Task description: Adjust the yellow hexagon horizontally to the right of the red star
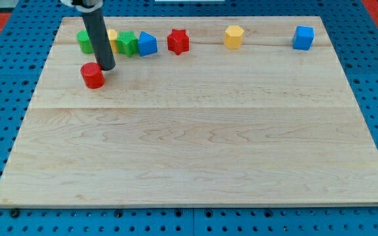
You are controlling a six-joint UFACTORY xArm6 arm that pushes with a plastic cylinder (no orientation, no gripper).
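My tip (107,67) is sitting at the view's upper left, bare and holding nothing, since it is only a rod end. It is resting just beside the red cylinder (92,75), at that block's upper right, seemingly touching or nearly so.

Taking the red star (178,41) as landmark: the yellow hexagon (233,37) is lying to its right, near the board's (195,151) top edge, a clear gap apart and sitting very slightly higher in the view. My tip is standing well to the star's left and a little lower. So the hexagon is lying far to the right of my tip, with the star between them along that row.

Left of the star, a blue block (147,44), a green star (128,43), a partly hidden yellow block (112,38) and a green block (83,40) are lining up. A blue cube (302,37) is sitting well right of the hexagon.

I judge the hexagon is needing only a small nudge towards the view's bottom to be level with the star, so my tip will have to travel around the star's row first.
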